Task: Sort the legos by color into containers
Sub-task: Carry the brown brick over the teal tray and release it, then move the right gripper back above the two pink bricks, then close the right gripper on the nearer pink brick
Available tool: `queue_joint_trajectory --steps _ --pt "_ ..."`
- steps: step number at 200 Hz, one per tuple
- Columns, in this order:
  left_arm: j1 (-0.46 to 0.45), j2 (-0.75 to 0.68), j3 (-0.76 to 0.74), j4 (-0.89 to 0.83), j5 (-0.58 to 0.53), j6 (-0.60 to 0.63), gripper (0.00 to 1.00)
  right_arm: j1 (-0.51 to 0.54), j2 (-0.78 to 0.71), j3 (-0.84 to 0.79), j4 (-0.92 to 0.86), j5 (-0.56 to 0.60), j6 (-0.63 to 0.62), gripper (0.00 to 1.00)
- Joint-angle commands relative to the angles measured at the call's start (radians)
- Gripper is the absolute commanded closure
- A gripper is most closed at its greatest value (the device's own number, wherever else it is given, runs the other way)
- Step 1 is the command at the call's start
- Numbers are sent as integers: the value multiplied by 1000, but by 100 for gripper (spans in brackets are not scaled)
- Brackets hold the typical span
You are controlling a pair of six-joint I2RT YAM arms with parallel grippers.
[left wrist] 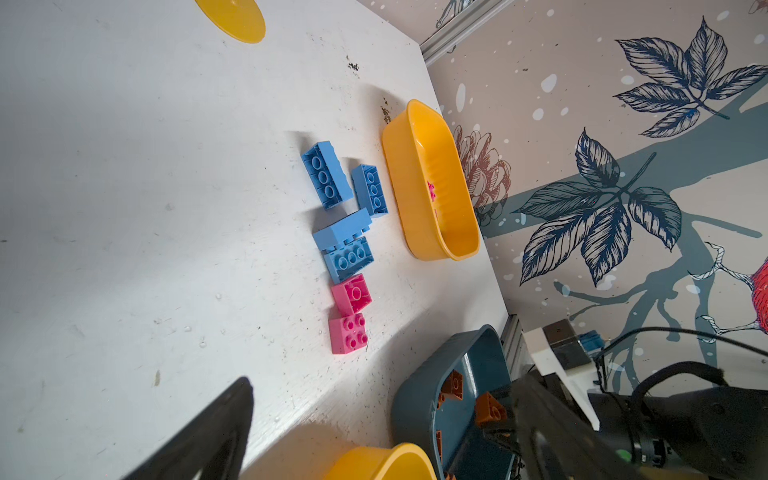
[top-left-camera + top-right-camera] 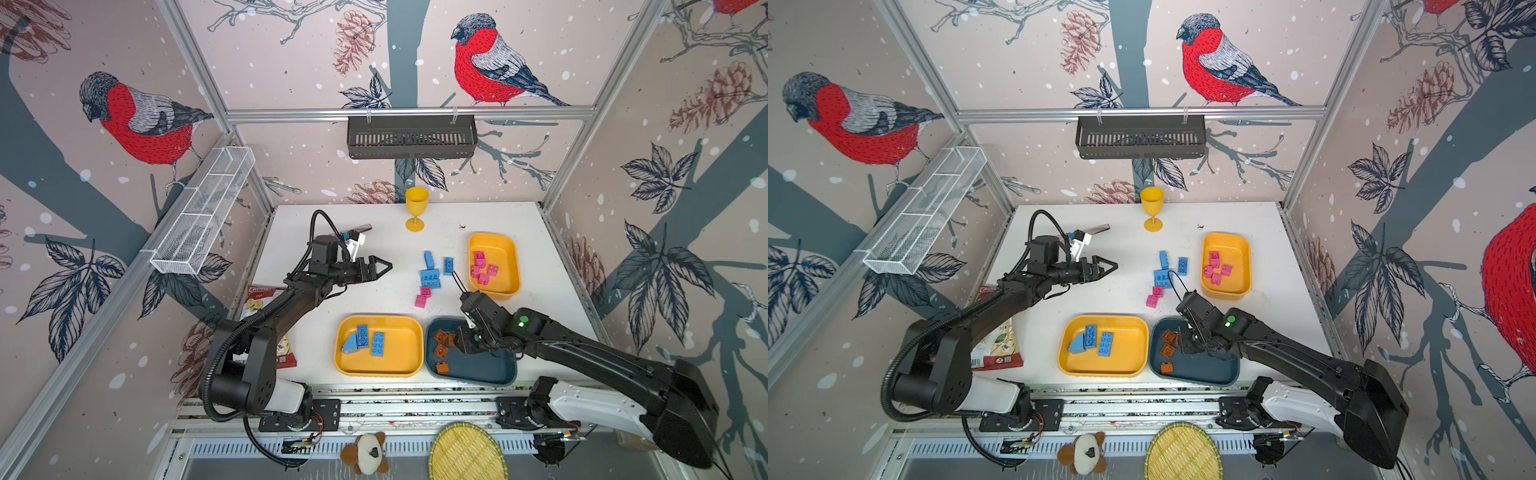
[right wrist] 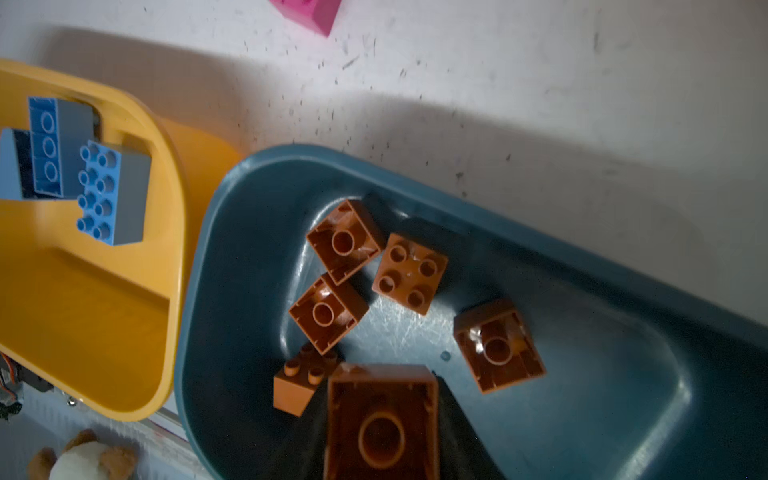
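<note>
Right gripper (image 2: 459, 340) first: we see it over the dark teal tray (image 2: 486, 372), at about five o'clock on the table (image 2: 436, 232). Its fingers are closed on either side of a brown brick (image 3: 382, 419), gripping it above the tray floor with its hollow side toward the wrist camera. Five more brown bricks (image 3: 409, 272) lie on that floor, some studs-up and some overturned. Touching the teal tray at its nine o'clock side is the larger yellow tray (image 2: 401, 349), which holds three blue bricks (image 2: 365, 338), one of them a wedge. At two o'clock on the table we find the smaller yellow tray (image 2: 503, 251) with a cluster of pink bricks (image 2: 484, 270) inside. Near the table's middle, four loose blue bricks (image 2: 430, 276) lie bunched together. Two loose pink bricks (image 2: 422, 300) sit just beside them at six o'clock. Our left gripper (image 2: 386, 266) hovers at nine o'clock of that loose group, well apart from it, jaws spread wide and holding nothing.
</note>
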Motion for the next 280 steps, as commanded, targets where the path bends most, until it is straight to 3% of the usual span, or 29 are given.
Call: queue_joint_trajectory --steps 1,13,32,79,101,133,173,211,280 --pt "-2 4 13 8 6 18 4 5 9 6 -3 -40 -10 45" --pt "-2 1 20 -4 5 28 4 1 12 23 -1 -39 -23 33" --pt "-3 -3 32 -33 -6 49 3 -33 15 53 4 -37 -54 25" --pt "-1 -19 34 -57 -20 57 3 -155 87 153 161 -56 -122 22" --pt "1 -41 34 -83 -38 70 3 -160 252 281 143 -28 -119 22" --pt "2 -65 26 -93 -57 75 3 -157 429 412 162 -4 -14 21" --pt "5 -86 13 -84 -72 75 3 -143 603 539 137 70 87 21" --pt "11 -86 4 -85 -70 79 3 -123 717 590 150 112 165 28" --pt "20 -92 3 -104 -75 100 3 -88 856 622 161 149 174 44"
